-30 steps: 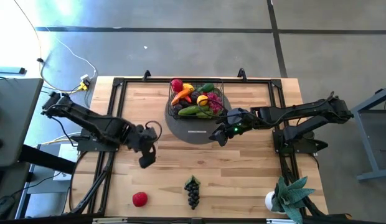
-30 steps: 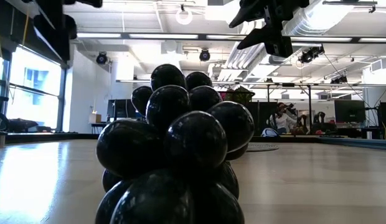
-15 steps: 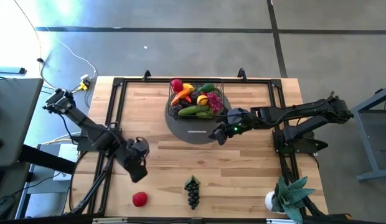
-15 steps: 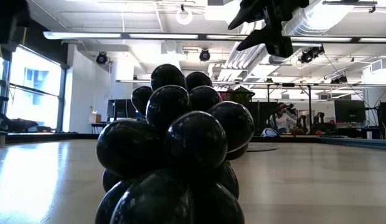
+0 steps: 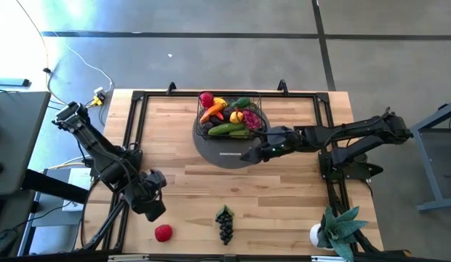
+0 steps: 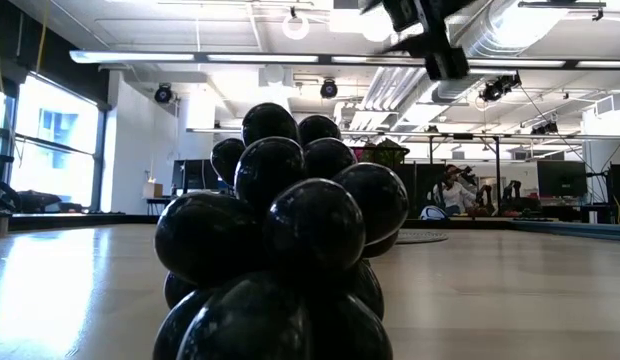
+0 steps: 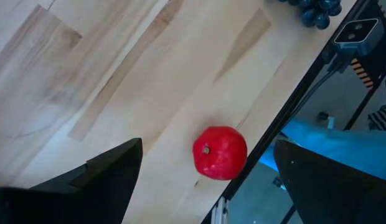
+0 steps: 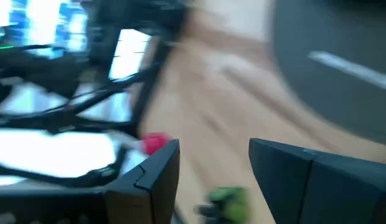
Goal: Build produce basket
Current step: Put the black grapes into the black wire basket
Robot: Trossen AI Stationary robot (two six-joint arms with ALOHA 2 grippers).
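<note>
The black wire basket stands on a grey round disc at the table's far middle, filled with red, orange, yellow and green produce. A red tomato and a dark grape bunch lie on the wood near the front edge. My left gripper hangs open just above and to the far left of the tomato, which shows between its fingers without touching them. My right gripper hovers open over the disc's right part, with nothing between its fingers.
A potted green plant stands at the near right corner. A black frame rail runs around the tabletop. The grape bunch fills the low view. Bare wood lies between the disc and the front edge.
My left gripper has swung toward the table's near edge and left, to above the red tomato, rolling its wrist as it went, and stays open. My right gripper has rolled in place over the disc.
</note>
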